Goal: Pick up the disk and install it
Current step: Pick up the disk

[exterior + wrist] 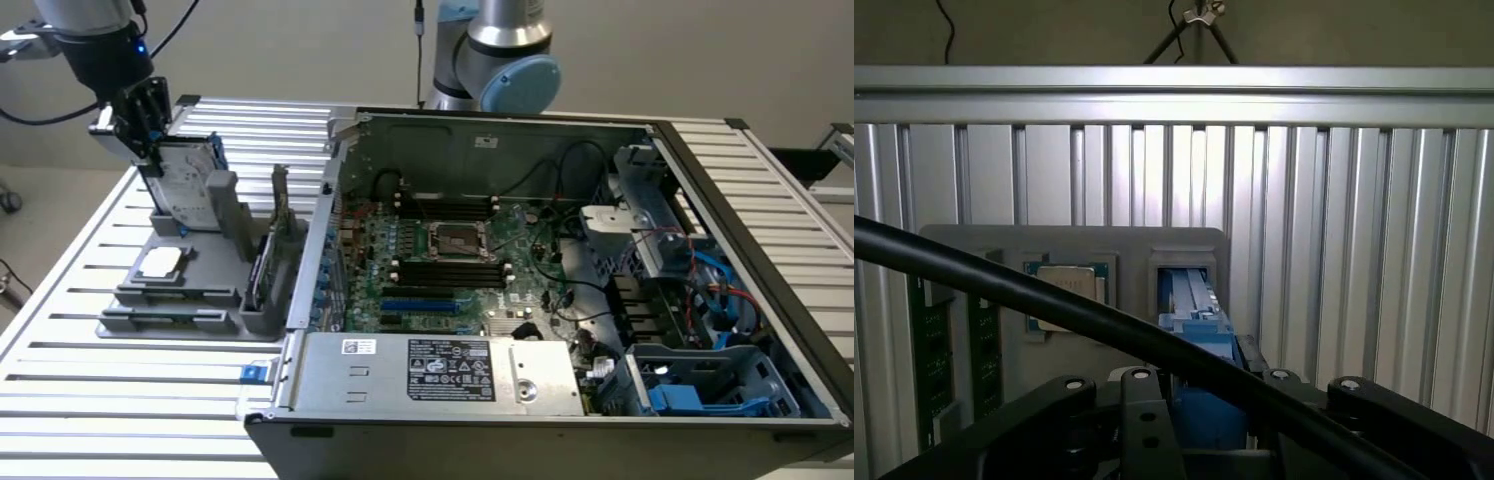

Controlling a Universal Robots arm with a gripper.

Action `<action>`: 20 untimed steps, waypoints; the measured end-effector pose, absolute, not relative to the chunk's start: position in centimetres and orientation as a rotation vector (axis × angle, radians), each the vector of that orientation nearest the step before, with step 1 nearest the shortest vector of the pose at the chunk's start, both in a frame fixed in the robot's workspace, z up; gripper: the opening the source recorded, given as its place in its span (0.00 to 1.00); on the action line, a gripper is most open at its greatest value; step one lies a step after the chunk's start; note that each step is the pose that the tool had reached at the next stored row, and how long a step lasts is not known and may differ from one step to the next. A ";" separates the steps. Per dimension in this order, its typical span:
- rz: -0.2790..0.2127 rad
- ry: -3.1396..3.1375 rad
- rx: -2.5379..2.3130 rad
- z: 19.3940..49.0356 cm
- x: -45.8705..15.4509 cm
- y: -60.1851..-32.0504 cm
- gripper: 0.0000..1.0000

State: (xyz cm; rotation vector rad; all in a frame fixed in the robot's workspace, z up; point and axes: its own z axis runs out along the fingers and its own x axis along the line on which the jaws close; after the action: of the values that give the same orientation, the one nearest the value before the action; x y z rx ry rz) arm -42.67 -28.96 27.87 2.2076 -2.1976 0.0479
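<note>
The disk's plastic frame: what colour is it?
Blue. The disk shows its frame best in the wrist view.

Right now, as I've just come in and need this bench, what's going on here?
A robot arm has its tool at the top edge of the disk, which stands upright in a slot of the grey holder on the exterior view's left. The disk is not yet lifted out. Beside the holder stands the open computer case, its board exposed.
</note>
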 end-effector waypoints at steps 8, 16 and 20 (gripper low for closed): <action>0.051 -2.196 2.206 27.8 -42.7 -29.0 0.33; 0.055 -2.194 2.204 27.8 -42.7 -29.0 0.33; 0.056 -2.194 2.204 27.8 -42.7 -29.0 0.33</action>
State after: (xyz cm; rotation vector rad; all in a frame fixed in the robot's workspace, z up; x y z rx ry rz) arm -42.67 -28.96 27.80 2.2036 -2.1936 0.0564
